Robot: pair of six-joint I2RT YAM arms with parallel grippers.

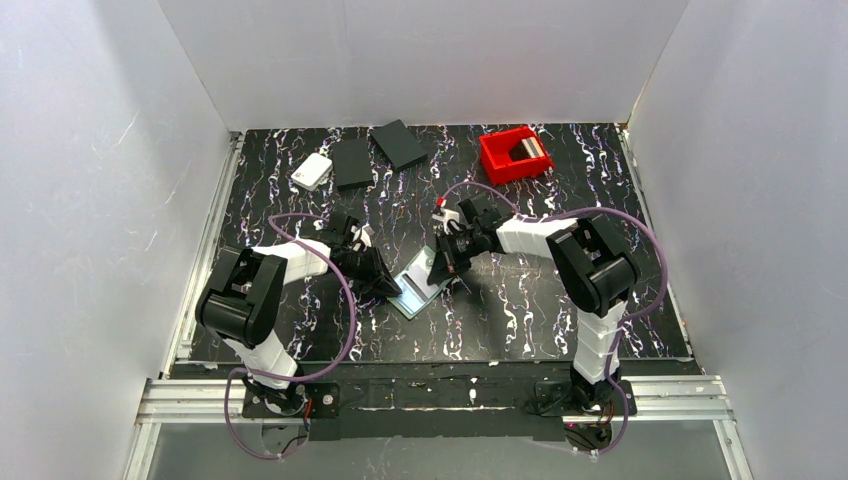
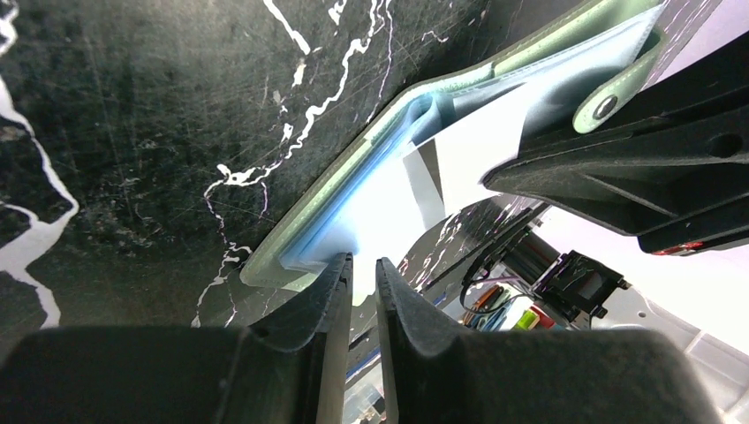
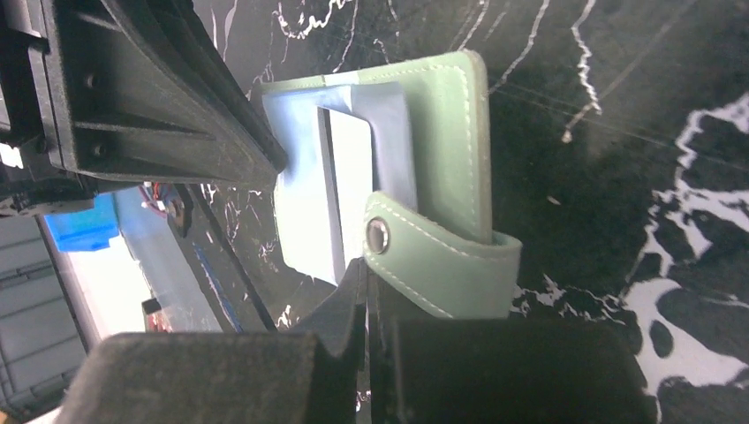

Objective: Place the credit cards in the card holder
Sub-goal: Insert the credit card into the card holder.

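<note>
Card holder [image 1: 418, 292]: I see it lying open on the marbled table [image 1: 500, 322], between the two grippers; sage-green cover underneath, pale bluish clear pockets facing up.
Strap [image 3: 442, 265]: folded over one edge of the card holder; its snap [image 3: 378, 235] faces the right wrist camera.
Credit card [image 3: 351, 177]: one whitish card lies among the clear pockets, partly covered by a bluish sleeve; I cannot tell how deep it sits; I find no other card in any view.
Left gripper [image 2: 364, 265]: low over the table at the card holder's left edge; the fingers stand close with only a narrow slit between them; the tips reach the edge of the pockets; I cannot tell whether they pinch it.
Right gripper [image 3: 366, 269]: at the opposite edge, just beside the strap; the fingers are pressed together with only a thin dark line between them; I cannot tell whether anything thin is caught there.
Spacing of grippers: tips near each other across the open card holder; apart, not touching.
White box [image 1: 312, 171]: far left of the table, well apart from the card holder.
Black rectangles [image 1: 352, 162] [image 1: 401, 144]: two, flat, just beside the white box at the far edge.
Red bin [image 1: 512, 172]: far right of the table; something grey inside, too small to tell.
</note>
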